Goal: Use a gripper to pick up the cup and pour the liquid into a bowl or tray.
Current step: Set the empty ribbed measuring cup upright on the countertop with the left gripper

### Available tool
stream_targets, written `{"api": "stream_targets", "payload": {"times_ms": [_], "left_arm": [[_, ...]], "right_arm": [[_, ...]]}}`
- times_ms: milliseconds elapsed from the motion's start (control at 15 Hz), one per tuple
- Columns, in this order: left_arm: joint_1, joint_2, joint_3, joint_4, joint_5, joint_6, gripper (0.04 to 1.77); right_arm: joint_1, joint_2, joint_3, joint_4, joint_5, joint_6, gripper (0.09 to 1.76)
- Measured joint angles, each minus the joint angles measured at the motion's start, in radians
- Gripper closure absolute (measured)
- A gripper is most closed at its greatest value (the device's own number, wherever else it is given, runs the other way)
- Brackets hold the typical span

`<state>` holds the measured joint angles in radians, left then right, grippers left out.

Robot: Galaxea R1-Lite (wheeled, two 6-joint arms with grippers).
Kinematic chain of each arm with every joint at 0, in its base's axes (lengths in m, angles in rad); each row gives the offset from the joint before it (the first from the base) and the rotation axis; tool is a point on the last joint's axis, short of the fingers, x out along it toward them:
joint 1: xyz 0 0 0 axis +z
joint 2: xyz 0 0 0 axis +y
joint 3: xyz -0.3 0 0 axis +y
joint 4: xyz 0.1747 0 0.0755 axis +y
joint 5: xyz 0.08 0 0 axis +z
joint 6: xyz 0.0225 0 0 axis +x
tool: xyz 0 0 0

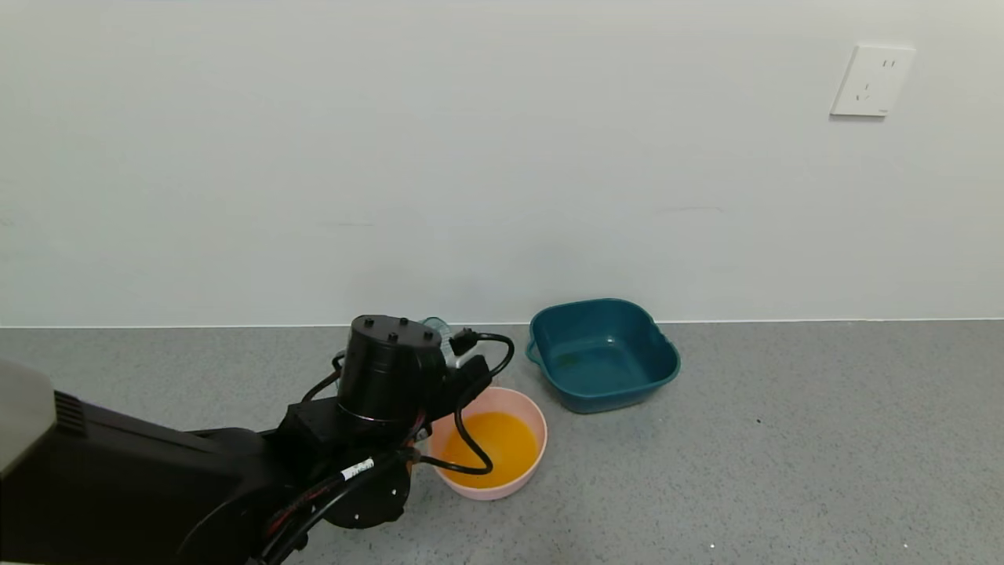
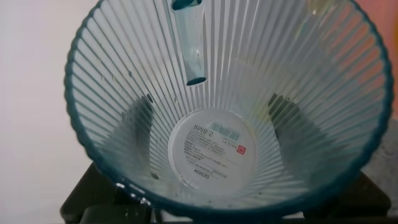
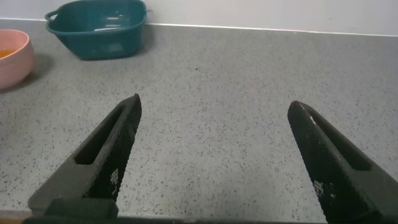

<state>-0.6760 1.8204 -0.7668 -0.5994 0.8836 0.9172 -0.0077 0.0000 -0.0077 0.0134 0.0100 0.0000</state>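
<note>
My left gripper (image 1: 445,351) is shut on the ribbed pale blue-green cup (image 1: 436,325) and holds it tilted over the far left rim of the pink bowl (image 1: 536,428). The arm's black joint hides most of the cup in the head view. The left wrist view looks into the cup (image 2: 211,93); it is empty, with a label on its base, and the dark fingers (image 2: 134,124) show through its walls. Orange-yellow liquid (image 1: 494,449) lies in the bowl. My right gripper (image 3: 214,106) is open and empty above bare grey table, out of the head view.
A dark teal tray (image 1: 602,353) with handles stands just behind and right of the bowl, near the white wall. It also shows in the right wrist view (image 3: 96,28), with the pink bowl (image 3: 12,62) beside it. A wall socket (image 1: 872,80) is at upper right.
</note>
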Motion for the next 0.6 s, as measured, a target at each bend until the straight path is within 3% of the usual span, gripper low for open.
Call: {"api": "stream_targets", "payload": {"times_ms": [267,600], "left_arm": [[0.025,-0.016,0.009,0.000,-0.026,-0.211,0.51],[0.107,-0.064,0.030,0.003,-0.157,-0.423,0.51]], "right_arm": [[0.000,0.000,0.000,0.000,0.000,0.000,0.14],[0.000,0.000,0.000,0.000,0.000,0.000,0.14]]}}
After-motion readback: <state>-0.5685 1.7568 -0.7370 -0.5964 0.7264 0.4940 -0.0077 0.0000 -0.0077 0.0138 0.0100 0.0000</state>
